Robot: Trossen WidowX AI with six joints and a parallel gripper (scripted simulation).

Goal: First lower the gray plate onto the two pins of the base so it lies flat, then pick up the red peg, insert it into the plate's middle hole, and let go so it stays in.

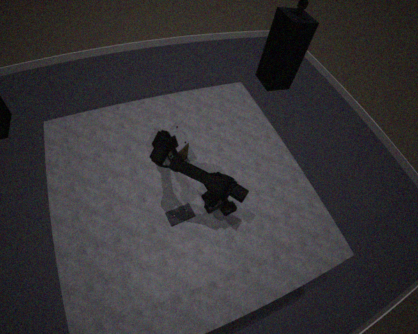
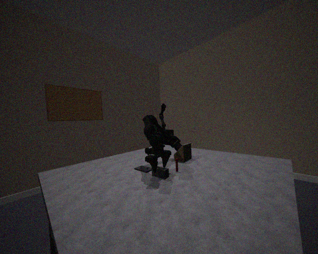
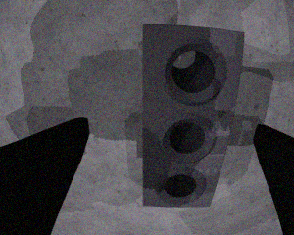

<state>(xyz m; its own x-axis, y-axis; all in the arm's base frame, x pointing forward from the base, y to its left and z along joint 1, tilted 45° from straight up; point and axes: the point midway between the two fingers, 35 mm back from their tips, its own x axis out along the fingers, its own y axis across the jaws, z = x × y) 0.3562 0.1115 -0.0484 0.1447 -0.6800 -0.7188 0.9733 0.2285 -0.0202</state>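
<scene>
The gray plate (image 2: 162,173) (image 3: 154,98), a block with three round holes, rests on the table; the arm mostly hides it in the top view. My gripper (image 2: 159,169) (image 3: 174,129) is open and empty, pointing down low over the plate. In the wrist view the plate lies between the two fingers, nearer the right one. The flat base (image 1: 180,217) (image 2: 143,169) with two small pins lies beside the plate, with nothing on it. The red peg (image 2: 176,165) stands upright on the table near the plate; I cannot make it out in the top view or the wrist view.
A brownish wedge-shaped block (image 1: 183,151) (image 2: 186,153) stands near the arm's foot, beyond the peg in the exterior view. Tall dark boxes (image 1: 286,48) stand off the table. The arm's shadows fall around the plate and base.
</scene>
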